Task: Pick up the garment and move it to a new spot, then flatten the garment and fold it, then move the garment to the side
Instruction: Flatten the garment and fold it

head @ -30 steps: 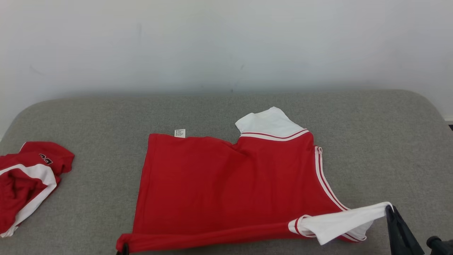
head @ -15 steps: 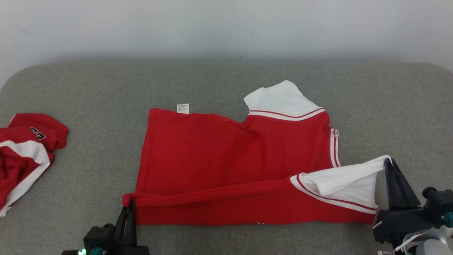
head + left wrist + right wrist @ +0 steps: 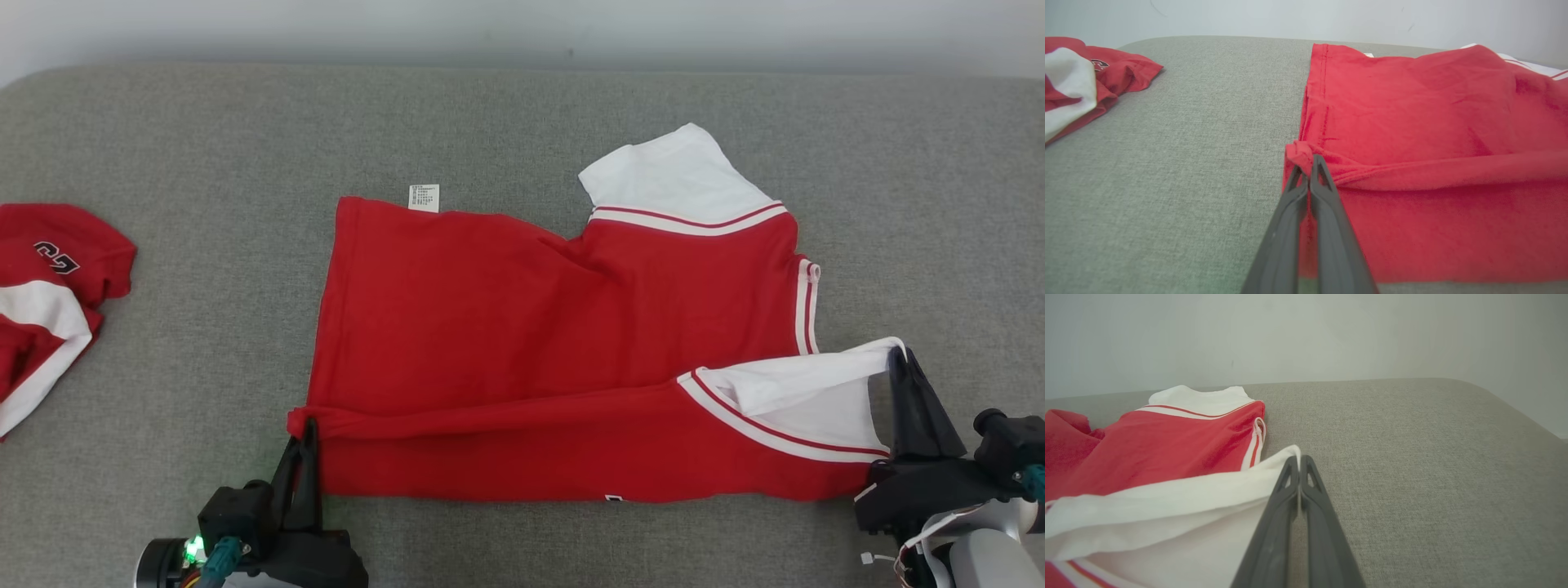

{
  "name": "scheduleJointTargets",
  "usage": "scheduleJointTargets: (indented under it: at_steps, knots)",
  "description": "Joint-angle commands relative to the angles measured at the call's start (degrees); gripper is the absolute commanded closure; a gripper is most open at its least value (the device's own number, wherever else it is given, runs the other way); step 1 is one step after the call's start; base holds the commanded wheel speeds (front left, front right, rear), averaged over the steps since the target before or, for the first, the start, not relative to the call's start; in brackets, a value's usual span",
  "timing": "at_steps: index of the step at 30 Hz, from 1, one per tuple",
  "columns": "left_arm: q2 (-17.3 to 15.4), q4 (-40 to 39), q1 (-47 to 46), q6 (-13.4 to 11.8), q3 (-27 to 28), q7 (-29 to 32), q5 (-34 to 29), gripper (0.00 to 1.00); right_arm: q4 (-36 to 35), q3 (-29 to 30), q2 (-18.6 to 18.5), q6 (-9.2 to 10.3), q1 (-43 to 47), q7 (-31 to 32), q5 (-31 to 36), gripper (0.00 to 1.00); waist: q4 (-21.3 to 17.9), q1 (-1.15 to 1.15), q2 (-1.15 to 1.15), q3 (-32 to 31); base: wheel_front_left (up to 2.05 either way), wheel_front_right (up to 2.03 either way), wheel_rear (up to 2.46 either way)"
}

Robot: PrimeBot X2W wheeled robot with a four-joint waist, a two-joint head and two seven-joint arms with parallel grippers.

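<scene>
Left gripper pinching garment, right gripper likewise

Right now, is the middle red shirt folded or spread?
Partly folded: red shirt has its near edge doubled over; left pincer and right pincer pinch its ends.

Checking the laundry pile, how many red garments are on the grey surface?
2. The red shirt lies spread at the centre; the crumpled red garment sits at the left edge, partly out of frame.
</scene>
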State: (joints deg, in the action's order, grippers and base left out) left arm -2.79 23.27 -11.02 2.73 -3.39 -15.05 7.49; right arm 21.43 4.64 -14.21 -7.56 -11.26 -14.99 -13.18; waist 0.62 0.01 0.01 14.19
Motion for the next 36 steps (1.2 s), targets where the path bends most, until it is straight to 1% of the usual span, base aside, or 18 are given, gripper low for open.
scheduleJointTargets:
  at_steps: [1, 2, 3, 4, 10, 18, 23, 28, 33, 36]
  knots:
    - [-0.2, 0.1, -0.8, -0.5, 0.2, -0.2, 0.5, 1.00, 0.9, 0.8, 0.8, 0.16, -0.8, -0.3, 0.4, 0.93, 0.0, -0.01, -0.01, 0.6, 0.00, 0.00, 0.00]
    - [-0.2, -0.1, -1.0, -0.7, 0.2, -0.2, 0.3, 0.75, 1.3, 0.9, 1.1, 0.16, -1.0, -0.3, 0.7, 0.55, 0.0, -0.01, -0.01, 0.6, 0.00, 0.00, 0.00]
    - [-0.2, -0.3, -1.0, -0.8, 0.2, -0.2, 0.2, 0.44, 1.4, 0.9, 1.4, 0.16, -1.4, -0.3, 0.8, 0.13, -0.1, -0.01, -0.01, 0.5, 0.00, 0.00, 0.00]
    - [-0.2, -0.7, -1.0, -1.1, 0.4, -0.2, 0.1, 0.00, 1.4, 0.9, 1.4, 0.16, -1.7, -0.3, 1.0, 0.00, -0.2, -0.01, -0.01, 0.4, 0.00, 0.00, 0.00]
    - [-0.2, -0.9, 0.6, -1.8, 0.7, -0.2, 0.5, 0.00, 1.0, 1.6, 2.3, 0.16, -0.8, -0.3, 1.3, 0.00, -0.7, -0.01, -0.01, -0.9, 0.00, 0.00, 0.00]
    - [-0.2, -1.6, 5.1, -2.7, 0.9, -0.2, 1.2, 0.00, 1.0, 0.9, 4.0, 0.16, 4.5, -0.3, 1.2, 0.00, -1.2, -0.01, -0.01, -4.3, 0.00, 0.00, 0.00]
    - [-0.2, -1.2, 7.7, -2.8, 1.0, -0.2, 1.6, 0.00, 1.9, 3.2, 5.6, 0.16, 7.7, -0.3, 0.8, 0.00, -1.2, -0.01, -0.01, -5.7, 0.00, 0.00, 0.00]
    - [-0.2, -0.7, 9.4, -2.7, 0.7, -0.2, 2.2, 0.00, 3.1, 3.3, 6.7, 0.16, 10.4, -0.3, 1.3, 0.00, -0.8, -0.01, -0.01, -7.1, 0.00, 0.00, 0.00]
    - [-0.2, -0.2, 9.9, -2.6, 0.7, -0.2, 2.5, 0.00, 5.4, 2.0, 6.6, 0.16, 10.9, -0.3, 1.6, 0.00, -0.6, -0.01, -0.01, -7.7, 0.00, 0.00, 0.00]
    - [-0.2, -0.1, 9.7, -2.5, 0.7, -0.2, 2.5, 0.00, 6.7, 1.2, 6.1, 0.16, 9.5, -0.3, 1.8, 0.00, -0.7, -0.01, -0.01, -7.8, 0.00, 0.00, 0.00]
